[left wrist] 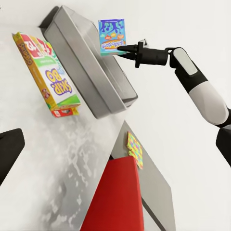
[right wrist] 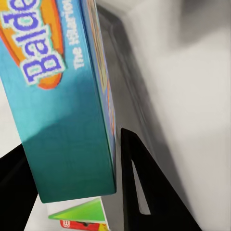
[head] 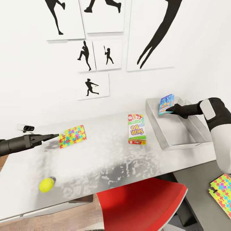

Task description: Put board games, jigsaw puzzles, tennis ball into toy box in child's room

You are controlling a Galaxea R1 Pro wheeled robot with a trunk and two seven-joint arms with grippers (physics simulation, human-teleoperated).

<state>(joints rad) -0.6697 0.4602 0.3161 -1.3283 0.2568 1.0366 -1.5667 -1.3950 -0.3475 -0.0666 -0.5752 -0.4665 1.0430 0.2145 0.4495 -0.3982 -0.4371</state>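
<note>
While right claw clamps blue board game | above toy box

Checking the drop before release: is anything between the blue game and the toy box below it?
Nothing visible. The right gripper holds the blue game over the toy box's far end, and the bin beneath looks bare.
</note>
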